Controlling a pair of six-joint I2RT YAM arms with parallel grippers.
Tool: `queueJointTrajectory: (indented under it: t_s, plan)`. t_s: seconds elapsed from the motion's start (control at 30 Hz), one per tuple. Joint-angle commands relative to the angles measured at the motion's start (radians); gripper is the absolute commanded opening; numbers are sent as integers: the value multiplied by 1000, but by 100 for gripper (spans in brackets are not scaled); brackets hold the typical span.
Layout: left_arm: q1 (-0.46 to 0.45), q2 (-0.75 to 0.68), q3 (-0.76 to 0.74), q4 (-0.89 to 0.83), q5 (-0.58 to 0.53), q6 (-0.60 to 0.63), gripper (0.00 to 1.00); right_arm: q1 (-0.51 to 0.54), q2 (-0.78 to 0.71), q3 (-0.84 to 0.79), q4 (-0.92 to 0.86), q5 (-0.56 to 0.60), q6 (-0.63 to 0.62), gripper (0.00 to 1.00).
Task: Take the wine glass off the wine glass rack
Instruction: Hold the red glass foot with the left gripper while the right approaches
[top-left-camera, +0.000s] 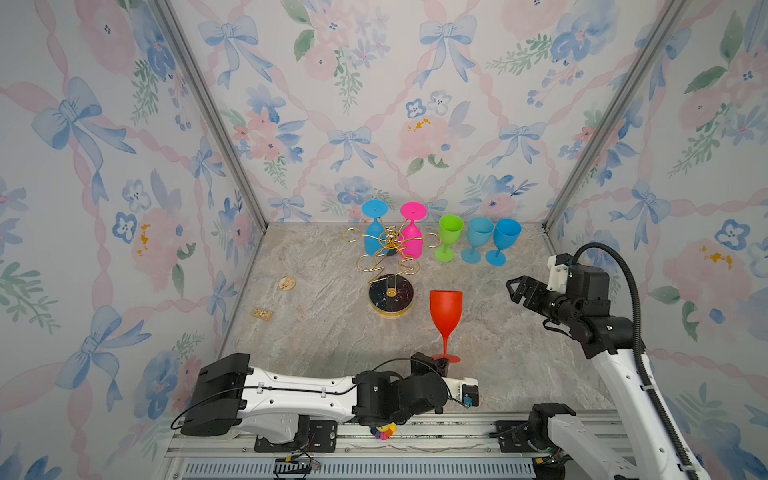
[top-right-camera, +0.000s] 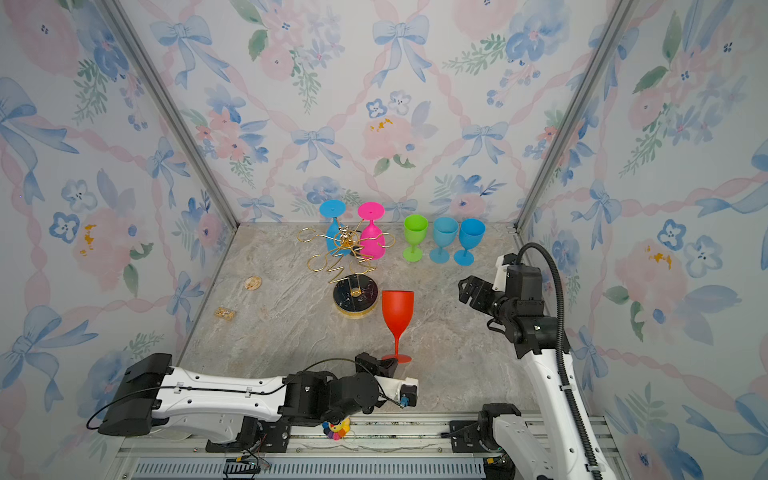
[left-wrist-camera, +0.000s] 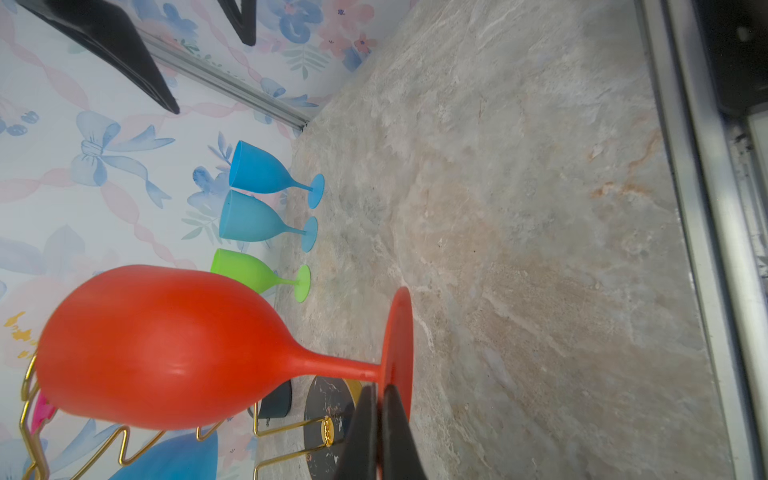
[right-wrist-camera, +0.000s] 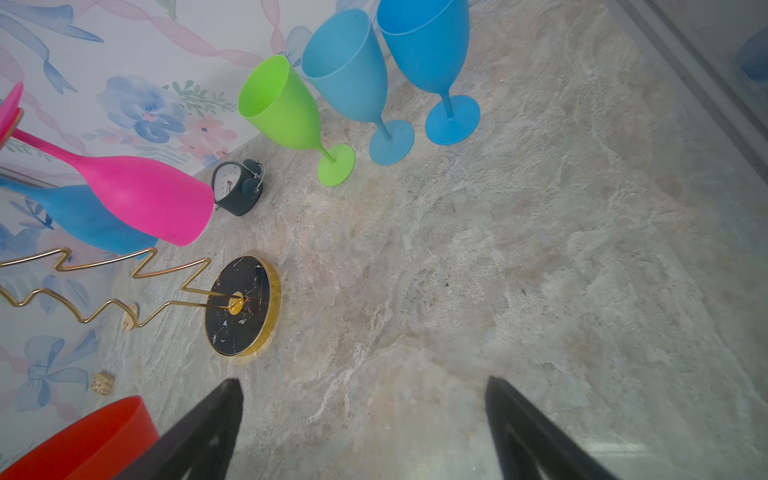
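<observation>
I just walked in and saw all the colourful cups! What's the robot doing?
The left gripper is shut on the foot of the red wine glass, which it holds upright above the table near the gold wine glass rack. A blue wine glass and a pink wine glass hang upside down on the rack. The right gripper hovers open and empty at the side.

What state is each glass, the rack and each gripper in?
Wine glass rack: upright, holding two glasses.
Red glass: upright, off the rack.
Pink glass: hanging upside down on rack.
Hanging blue glass: upside down on rack.
Green glass: upright on table.
Light blue glass: upright on table.
Deep blue standing glass: upright on table.
Left gripper: shut on red glass's foot.
Right gripper: open, empty.
</observation>
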Motion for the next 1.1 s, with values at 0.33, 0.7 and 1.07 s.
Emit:
queueJointTrajectory:
  t_s: [0.33,0.7,1.07]
  plan:
    - [-14,68,-184,315,-190,343,0,8,71,106,-46,-227,7,90]
    - [-13,160,-301,605,-291,626,0,73,79,205,-137,-248,14,89]
    - [-12,132,-375,653,-274,762,0,252,144,288,-213,-251,54,78]
